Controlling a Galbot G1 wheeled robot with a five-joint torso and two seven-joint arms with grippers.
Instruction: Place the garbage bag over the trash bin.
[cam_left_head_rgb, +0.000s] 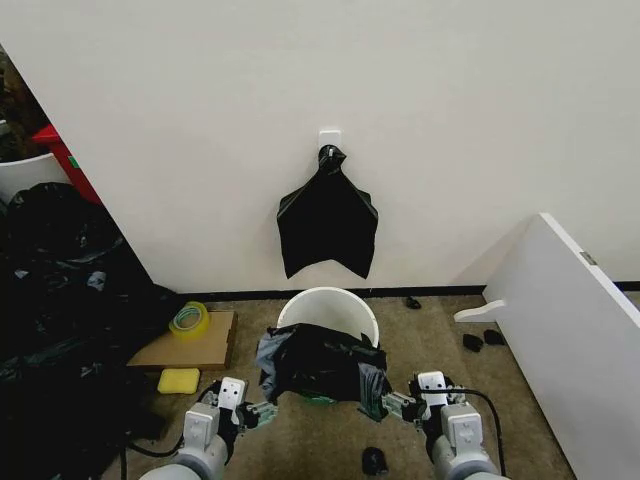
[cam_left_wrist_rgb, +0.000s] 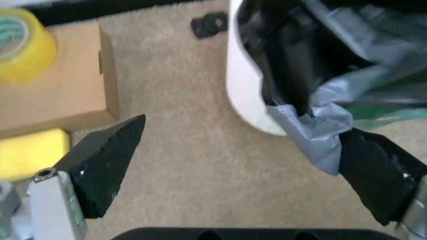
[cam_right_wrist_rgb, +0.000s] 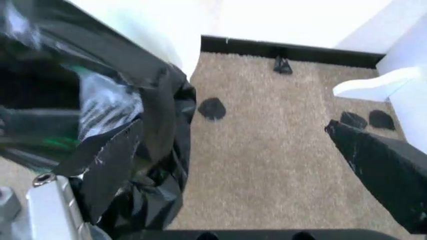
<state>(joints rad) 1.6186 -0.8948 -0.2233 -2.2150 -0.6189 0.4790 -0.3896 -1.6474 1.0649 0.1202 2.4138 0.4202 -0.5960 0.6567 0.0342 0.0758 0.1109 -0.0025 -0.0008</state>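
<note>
Floor: beige short-pile carpet (cam_left_head_rgb: 330, 440), black baseboard along a plain white wall (cam_left_head_rgb: 450, 120). White panel (cam_left_head_rgb: 585, 320) leans at right. Heap of black plastic (cam_left_head_rgb: 60, 300) at far left.

Flat black bag bundle (cam_left_head_rgb: 327, 225) hangs from white hook (cam_left_head_rgb: 329, 138) on wall, above the bin.

Trash bin (cam_left_head_rgb: 325, 305): round, cream-white, smooth plastic, rolled rim, standing on carpet close to wall.

Garbage bag (cam_left_head_rgb: 320, 362): thin, glossy, crinkly black film, grey where stretched; draped over near part of bin rim, far rim bare.

Left gripper (cam_left_head_rgb: 262, 408) at bag's near-left corner: jaws spread wide, one fingertip touching bag film, nothing pinched. Right gripper (cam_left_head_rgb: 392, 404) at near-right corner: jaws also apart, one finger against or under bag folds.

Left of bin: cardboard box (cam_left_head_rgb: 190, 345) w/ yellow tape roll (cam_left_head_rgb: 189, 319) on top; yellow sponge (cam_left_head_rgb: 179, 380) just beside it on carpet.
</note>
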